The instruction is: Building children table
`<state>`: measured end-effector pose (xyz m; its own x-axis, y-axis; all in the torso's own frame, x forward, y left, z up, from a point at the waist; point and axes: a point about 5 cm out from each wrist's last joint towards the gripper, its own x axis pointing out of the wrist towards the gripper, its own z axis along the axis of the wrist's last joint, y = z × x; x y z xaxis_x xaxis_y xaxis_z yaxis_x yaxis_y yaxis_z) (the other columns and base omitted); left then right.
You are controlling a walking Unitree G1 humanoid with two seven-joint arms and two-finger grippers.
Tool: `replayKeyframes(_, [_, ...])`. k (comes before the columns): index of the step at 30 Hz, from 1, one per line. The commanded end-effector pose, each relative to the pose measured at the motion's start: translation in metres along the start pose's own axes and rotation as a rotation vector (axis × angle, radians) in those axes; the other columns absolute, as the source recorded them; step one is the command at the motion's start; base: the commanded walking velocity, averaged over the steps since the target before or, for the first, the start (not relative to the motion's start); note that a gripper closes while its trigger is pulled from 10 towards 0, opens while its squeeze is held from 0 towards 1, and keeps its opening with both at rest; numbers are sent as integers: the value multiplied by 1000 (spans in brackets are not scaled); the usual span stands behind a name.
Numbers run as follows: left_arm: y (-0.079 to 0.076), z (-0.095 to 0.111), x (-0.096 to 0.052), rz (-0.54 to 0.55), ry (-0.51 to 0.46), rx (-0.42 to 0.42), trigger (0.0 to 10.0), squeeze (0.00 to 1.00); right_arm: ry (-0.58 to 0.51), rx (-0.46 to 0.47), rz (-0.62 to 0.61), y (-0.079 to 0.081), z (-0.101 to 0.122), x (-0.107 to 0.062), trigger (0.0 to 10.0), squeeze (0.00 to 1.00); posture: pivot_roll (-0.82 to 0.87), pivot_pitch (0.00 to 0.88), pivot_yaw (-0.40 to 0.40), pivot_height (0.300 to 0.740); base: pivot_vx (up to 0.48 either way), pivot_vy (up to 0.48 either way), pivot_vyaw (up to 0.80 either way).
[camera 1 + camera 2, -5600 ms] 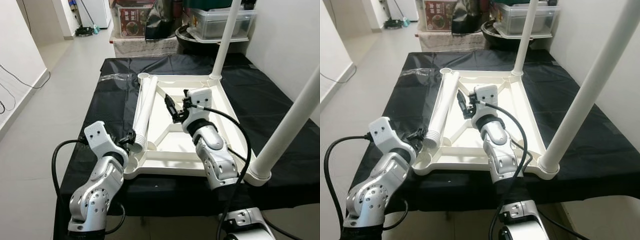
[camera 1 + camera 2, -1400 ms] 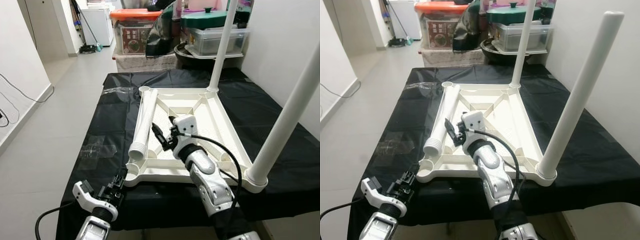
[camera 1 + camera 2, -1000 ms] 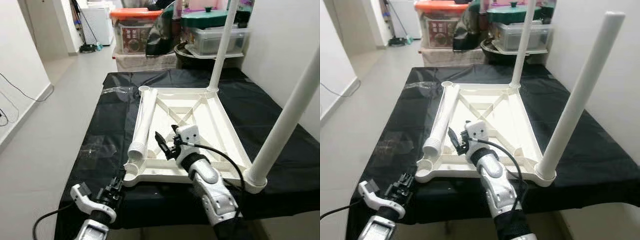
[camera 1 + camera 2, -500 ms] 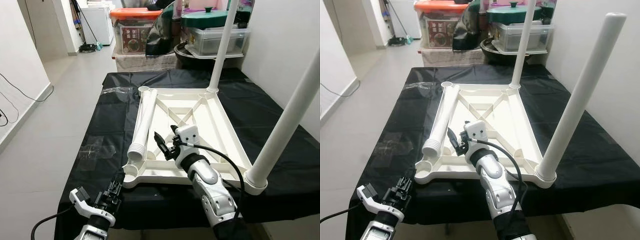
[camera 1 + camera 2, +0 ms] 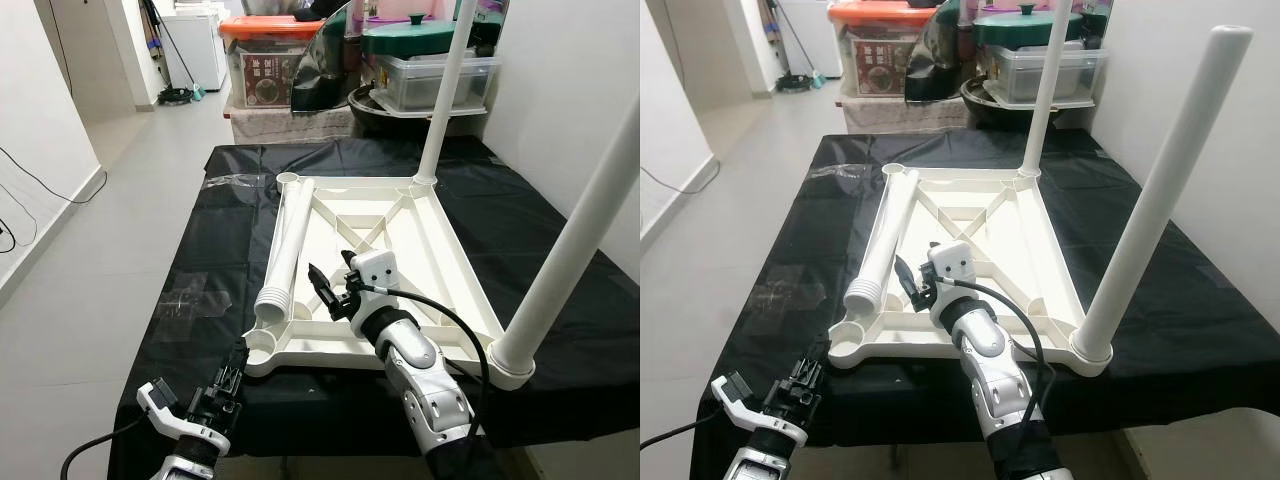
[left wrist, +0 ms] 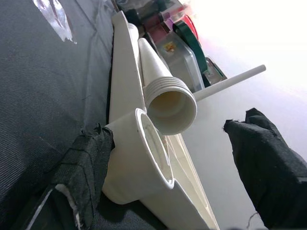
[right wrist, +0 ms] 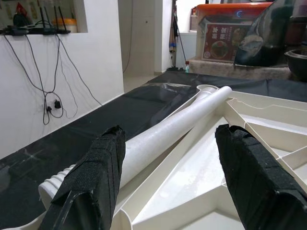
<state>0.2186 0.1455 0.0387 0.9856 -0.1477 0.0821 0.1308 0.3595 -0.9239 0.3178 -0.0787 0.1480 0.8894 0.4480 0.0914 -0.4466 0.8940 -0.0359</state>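
Leg (image 5: 284,250) lay loose along tabletop frame (image 5: 455,270), at 10 o'clock of right gripper (image 5: 328,293) — fingers spread, empty. Left gripper (image 5: 229,377) low, open too. Likely light, stiff, slick plastic — best gripped near ribbed threaded end.

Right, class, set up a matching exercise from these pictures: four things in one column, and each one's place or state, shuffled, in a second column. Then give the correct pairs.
Things:
1. loose table leg
2. near right leg
3. left gripper
4. right gripper

Places or states:
A. standing upright in a corner socket
B. open, low at the table's near edge by the empty corner socket
C. lying flat along the left side of the upturned tabletop
D. open, over the tabletop beside the lying leg's ribbed end

Pairs: 1-C, 2-A, 3-B, 4-D
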Motion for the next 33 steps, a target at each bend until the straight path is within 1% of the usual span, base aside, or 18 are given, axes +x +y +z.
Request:
replayKeyframes(1, [-79,59,5,369,-196,1316,10000,0,-9,-2,10,2,1,0,10000,0,72,2,-26,740,0,0,0])
replayKeyframes(27, [-79,59,5,369,-196,1316,10000,0,-9,-2,10,2,1,0,10000,0,72,2,-26,740,0,0,0])
replayKeyframes(28, [-79,60,4,368,-199,1318,10000,0,-11,1,10,2,2,2,10000,0,72,0,0,740,0,0,0])
replayKeyframes(30, [-85,70,6,317,-279,1321,10000,0,-28,9,4,1,7,6,10000,0,74,0,0,740,0,0,0])
replayKeyframes(31, [-87,72,6,306,-298,1325,10000,0,-32,11,3,1,8,6,10000,0,74,0,0,740,0,0,0])
replayKeyframes(33, [-88,73,6,300,-306,1327,10000,0,-34,11,3,1,9,7,10000,0,73,0,0,740,0,0,0])
